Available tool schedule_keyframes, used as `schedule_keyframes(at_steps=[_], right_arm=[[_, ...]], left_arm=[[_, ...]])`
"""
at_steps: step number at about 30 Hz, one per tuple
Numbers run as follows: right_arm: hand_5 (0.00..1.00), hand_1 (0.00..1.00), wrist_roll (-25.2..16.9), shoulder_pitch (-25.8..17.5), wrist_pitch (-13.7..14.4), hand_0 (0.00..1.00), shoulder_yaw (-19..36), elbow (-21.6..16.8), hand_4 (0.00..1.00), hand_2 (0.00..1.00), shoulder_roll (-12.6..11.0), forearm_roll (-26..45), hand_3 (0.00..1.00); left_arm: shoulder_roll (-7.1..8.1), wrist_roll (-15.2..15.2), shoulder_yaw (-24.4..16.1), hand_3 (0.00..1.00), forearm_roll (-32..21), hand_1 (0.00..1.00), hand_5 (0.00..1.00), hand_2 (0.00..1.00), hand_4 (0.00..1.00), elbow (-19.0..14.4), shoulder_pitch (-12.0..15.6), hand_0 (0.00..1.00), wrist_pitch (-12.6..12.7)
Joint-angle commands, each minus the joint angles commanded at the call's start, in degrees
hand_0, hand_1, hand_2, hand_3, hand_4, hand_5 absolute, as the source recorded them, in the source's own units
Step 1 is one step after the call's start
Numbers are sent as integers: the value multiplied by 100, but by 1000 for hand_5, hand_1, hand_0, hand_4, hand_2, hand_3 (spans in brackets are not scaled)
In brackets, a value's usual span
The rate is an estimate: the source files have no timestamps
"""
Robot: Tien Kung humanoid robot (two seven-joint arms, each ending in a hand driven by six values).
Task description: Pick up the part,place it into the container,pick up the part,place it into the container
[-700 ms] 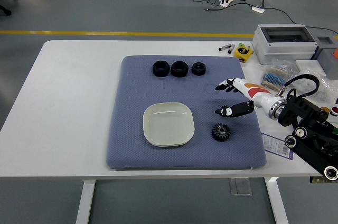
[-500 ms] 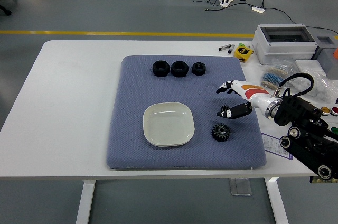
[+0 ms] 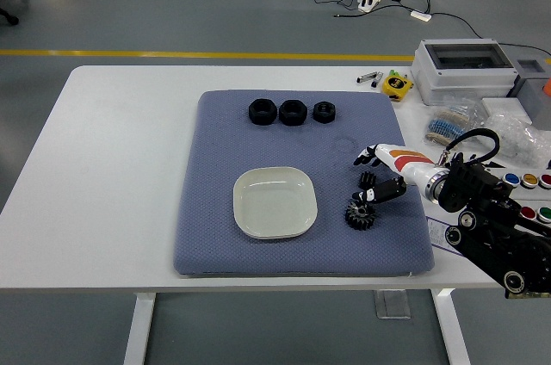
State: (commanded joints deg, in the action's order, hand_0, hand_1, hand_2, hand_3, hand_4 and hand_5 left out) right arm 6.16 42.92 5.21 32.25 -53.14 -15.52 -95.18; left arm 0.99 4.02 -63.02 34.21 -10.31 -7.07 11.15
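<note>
A black gear (image 3: 358,215) lies on the blue mat (image 3: 215,201), right of the empty white dish (image 3: 275,202). Three black nuts (image 3: 291,112) sit in a row at the mat's far side. My right hand (image 3: 372,177) reaches in from the right and hangs just above the gear. Its fingers are spread, with the thumb close over the gear's top, and they hold nothing. The left arm is out of sight.
A grey box (image 3: 469,70) with a clear lid stands at the table's far right. Near it are a yellow tape measure (image 3: 396,84), bagged parts (image 3: 448,129) and coloured buttons (image 3: 532,182). The white table (image 3: 112,176) extends left of the mat.
My right hand has come down a little, close to the gear. The gear and dish have not moved.
</note>
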Motion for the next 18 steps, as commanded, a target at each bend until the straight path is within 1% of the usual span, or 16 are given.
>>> schedule_keyframes(at_steps=[2, 3, 8, 9, 14, 15, 18], right_arm=[[331, 719, -4, -8, 30, 720, 7, 31, 911, 734, 4, -3, 729], [332, 690, -5, -15, 43, 665, 9, 46, 904, 722, 1, -3, 710], [332, 690, 29, -36, 73, 665, 3, 112, 904, 722, 13, 15, 710], [337, 660, 31, -40, 79, 626, -2, 111, 898, 702, 16, 25, 687], [337, 660, 0, -42, 149, 626, -23, 125, 898, 702, 52, 56, 687], [330, 615, -1, -38, 169, 552, -29, 139, 866, 662, 63, 60, 592], [330, 615, 7, -34, 204, 552, -45, 190, 866, 662, 87, 65, 592]], left_arm=[[0, 3, -6, 567, 11, 623, 704, 641, 619, 0, 4, 710, 2], [0, 3, -7, 568, 14, 624, 704, 642, 619, 0, 6, 710, 3], [-1, 9, -18, 568, 34, 624, 704, 642, 619, 0, 24, 710, 9], [-1, 11, -18, 567, 41, 623, 704, 644, 619, 0, 28, 710, 9], [-2, 19, -29, 567, 76, 623, 704, 644, 619, 0, 44, 710, 9], [-2, 21, -31, 567, 83, 624, 704, 644, 619, 0, 47, 710, 9], [-2, 23, -33, 567, 96, 624, 704, 644, 619, 0, 56, 710, 10]])
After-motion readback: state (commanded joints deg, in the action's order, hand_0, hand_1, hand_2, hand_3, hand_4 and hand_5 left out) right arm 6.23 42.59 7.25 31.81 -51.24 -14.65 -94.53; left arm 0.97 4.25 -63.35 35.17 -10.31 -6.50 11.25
